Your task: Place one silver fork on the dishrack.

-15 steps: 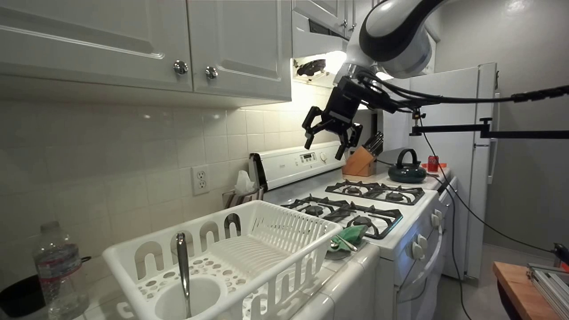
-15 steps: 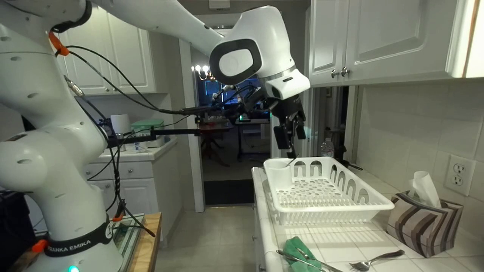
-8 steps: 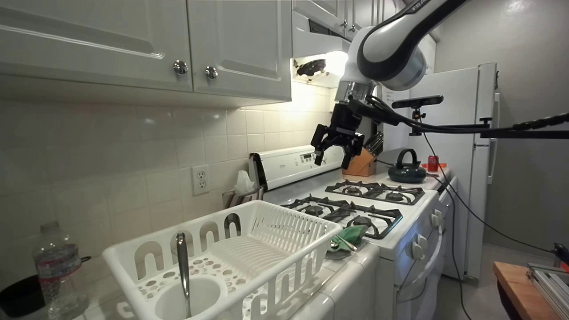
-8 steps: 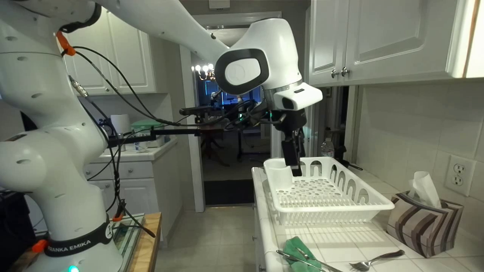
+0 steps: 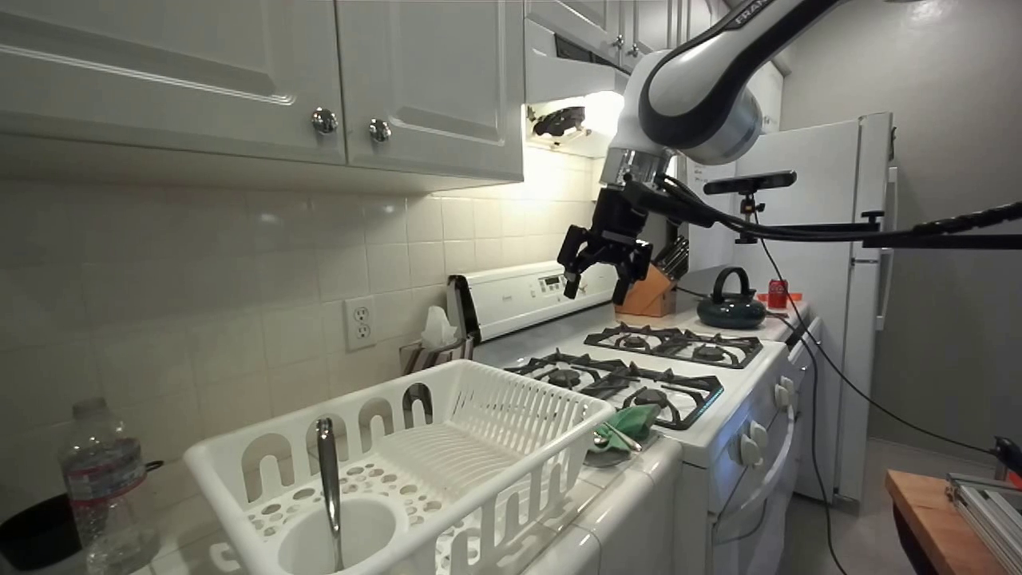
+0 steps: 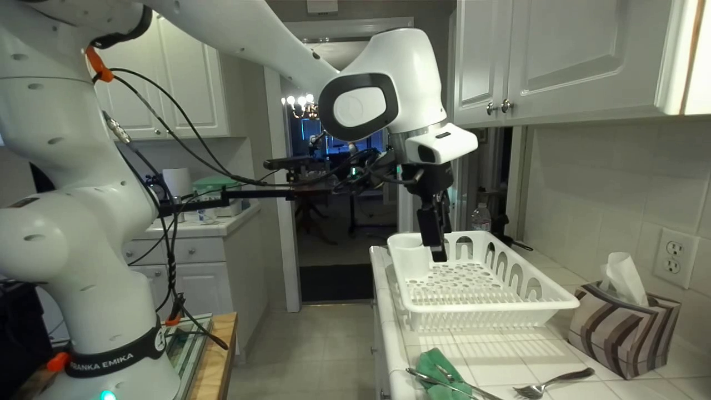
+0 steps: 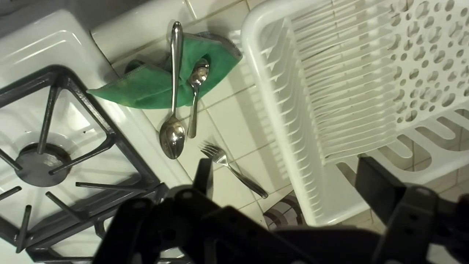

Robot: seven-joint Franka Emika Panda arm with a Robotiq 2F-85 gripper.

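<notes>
Wrist view: the gripper point(image 7: 287, 178) stands with fingers point(image 7: 377, 187) wide and empty, cropped below. One silver fork point(image 7: 244, 179) lies at centre, bare counter tiles point(image 7: 234, 117) separating it from the dishrack point(image 7: 273, 110), cut off at top right. Two spoons point(image 7: 173, 137) lie partly over one green cloth point(image 7: 146, 84), upper left. In an exterior view, one silvery utensil point(image 5: 330, 479) stands in the cutlery cup point(image 5: 371, 531), its lower end cut off. In an exterior view, the fingers overlap side-on, hiding part of the dishrack's rim; one tissue box point(image 6: 622, 333) sits lower right.
</notes>
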